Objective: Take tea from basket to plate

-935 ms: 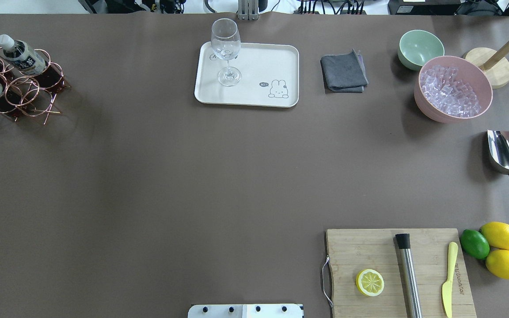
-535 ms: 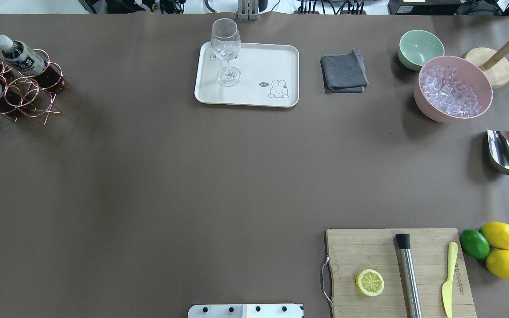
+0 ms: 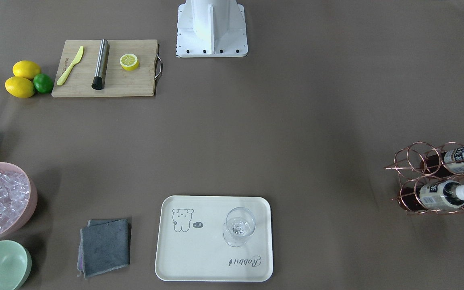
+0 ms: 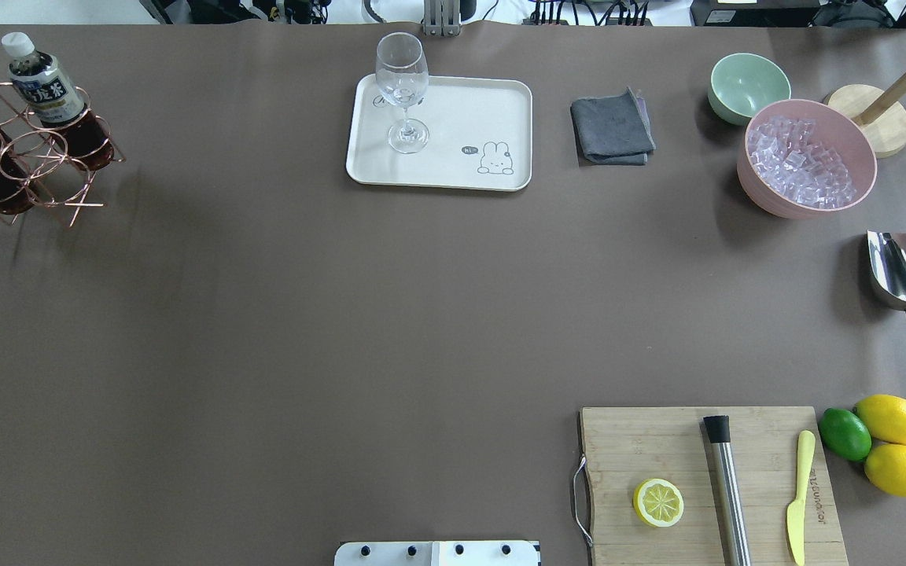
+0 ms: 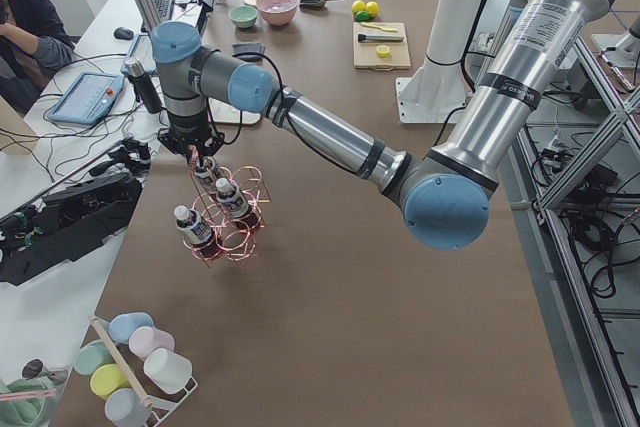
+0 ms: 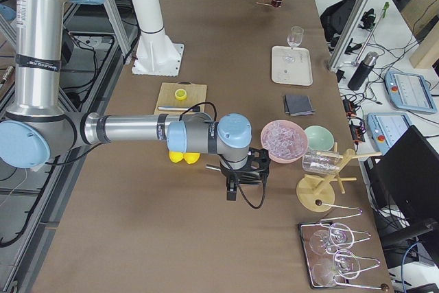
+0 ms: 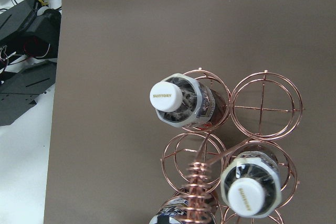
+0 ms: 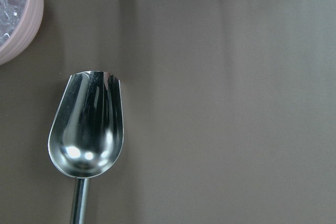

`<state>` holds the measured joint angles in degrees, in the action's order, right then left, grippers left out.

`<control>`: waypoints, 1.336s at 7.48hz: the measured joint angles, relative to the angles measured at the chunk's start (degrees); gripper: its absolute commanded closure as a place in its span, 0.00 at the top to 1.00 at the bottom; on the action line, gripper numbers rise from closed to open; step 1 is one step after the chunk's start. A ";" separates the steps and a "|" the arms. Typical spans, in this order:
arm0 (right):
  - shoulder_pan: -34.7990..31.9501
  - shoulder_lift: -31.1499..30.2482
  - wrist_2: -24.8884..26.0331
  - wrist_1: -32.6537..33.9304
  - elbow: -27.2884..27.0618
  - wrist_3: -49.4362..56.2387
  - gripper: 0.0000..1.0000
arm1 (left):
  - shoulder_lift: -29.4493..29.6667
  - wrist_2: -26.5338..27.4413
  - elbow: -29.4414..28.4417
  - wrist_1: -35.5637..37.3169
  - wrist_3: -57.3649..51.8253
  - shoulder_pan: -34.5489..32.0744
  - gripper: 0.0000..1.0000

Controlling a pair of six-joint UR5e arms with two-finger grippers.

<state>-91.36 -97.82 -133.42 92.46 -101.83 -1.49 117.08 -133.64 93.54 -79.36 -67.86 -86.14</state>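
Where brown table [image 4: 343,314] ends, white desk [image 6: 411,46], cables [image 4: 579,12]; both jaws: cannot tell.

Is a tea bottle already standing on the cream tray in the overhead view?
No, the cream tray carries only a stemmed glass, while the tea bottles sit in the wire basket.

Basket [image 4: 44,169] runs off the overhead view's left edge; a 3rd tea bottle [image 7: 170,214] is cropped at the left wrist view's bottom.
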 measured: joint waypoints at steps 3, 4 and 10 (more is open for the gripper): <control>0.04 0.06 0.00 0.00 0.09 0.00 1.00 | 4.47 0.90 4.42 5.24 5.76 2.43 0.00; 0.04 0.08 0.00 0.00 0.11 0.00 1.00 | 6.66 1.54 6.14 7.56 8.31 4.67 0.00; 0.04 0.15 0.11 0.00 0.10 0.00 1.00 | 18.14 9.40 15.94 9.54 32.30 28.20 0.00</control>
<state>-91.32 -97.67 -133.31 92.47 -101.73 -1.49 135.23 -124.23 109.47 -69.83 -35.56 -57.95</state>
